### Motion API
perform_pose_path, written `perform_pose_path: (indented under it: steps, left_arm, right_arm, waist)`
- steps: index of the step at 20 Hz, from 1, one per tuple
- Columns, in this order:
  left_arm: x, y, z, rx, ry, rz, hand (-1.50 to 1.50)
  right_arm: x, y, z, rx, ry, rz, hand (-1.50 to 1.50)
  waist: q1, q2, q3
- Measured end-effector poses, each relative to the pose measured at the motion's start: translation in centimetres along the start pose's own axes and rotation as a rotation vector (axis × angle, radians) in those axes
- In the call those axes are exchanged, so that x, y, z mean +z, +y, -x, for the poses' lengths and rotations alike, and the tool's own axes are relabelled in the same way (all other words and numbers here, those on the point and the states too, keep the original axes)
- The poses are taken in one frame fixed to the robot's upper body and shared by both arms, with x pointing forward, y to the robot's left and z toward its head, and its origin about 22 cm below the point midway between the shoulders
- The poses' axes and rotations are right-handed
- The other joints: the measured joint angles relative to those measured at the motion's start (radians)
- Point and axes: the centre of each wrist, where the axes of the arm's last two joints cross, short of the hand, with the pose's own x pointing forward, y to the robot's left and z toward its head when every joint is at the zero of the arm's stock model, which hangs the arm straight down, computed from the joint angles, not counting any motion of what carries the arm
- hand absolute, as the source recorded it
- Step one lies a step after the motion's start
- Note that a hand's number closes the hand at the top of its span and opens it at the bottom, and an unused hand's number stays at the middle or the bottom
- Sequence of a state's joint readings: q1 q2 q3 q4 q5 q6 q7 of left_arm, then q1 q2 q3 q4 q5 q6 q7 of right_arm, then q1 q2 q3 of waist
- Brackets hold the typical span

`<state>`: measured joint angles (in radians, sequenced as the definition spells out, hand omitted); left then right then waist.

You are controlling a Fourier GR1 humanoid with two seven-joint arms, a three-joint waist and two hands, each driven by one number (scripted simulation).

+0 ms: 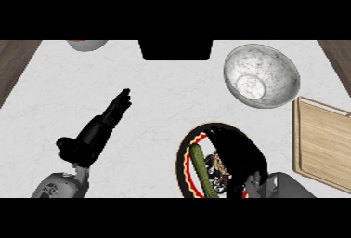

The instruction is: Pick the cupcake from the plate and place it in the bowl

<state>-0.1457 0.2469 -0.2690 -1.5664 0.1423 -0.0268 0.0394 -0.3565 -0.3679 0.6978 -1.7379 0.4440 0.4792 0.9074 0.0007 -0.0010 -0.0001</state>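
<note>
Right hand arches over the plate at lower right; whether it grips anything cannot be told. Just left of it, on the plate, sits a long green object. Straight beyond stands the bowl. Left hand rests open, well apart.

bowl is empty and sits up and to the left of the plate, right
Wrong side. The head view shows the empty bowl up and to the right of the plate, not to its left.
</note>
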Motion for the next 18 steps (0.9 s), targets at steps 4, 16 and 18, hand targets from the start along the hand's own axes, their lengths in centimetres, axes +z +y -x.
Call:
perform_pose_path:
  steps: [4,16,18]
  left_arm:
    - [-0.5,0.0,0.0,-0.006,-0.006,0.000,0.00]
    - [-0.6,-0.5,0.3,-0.001,0.000,0.006,0.00]
    - [-0.6,-0.4,0.5,0.002,-0.001,0.001,0.00]
  right_arm:
    - [-0.8,0.8,1.5,0.014,0.038,0.033,-1.50]
    - [-3.5,2.6,2.9,0.006,0.102,0.004,-1.50]
    - [-3.7,3.1,3.2,0.000,0.097,0.005,-1.50]
  waist:
    - [-0.001,0.001,0.000]
    - [0.000,0.001,0.000]
    - [0.000,0.001,0.000]
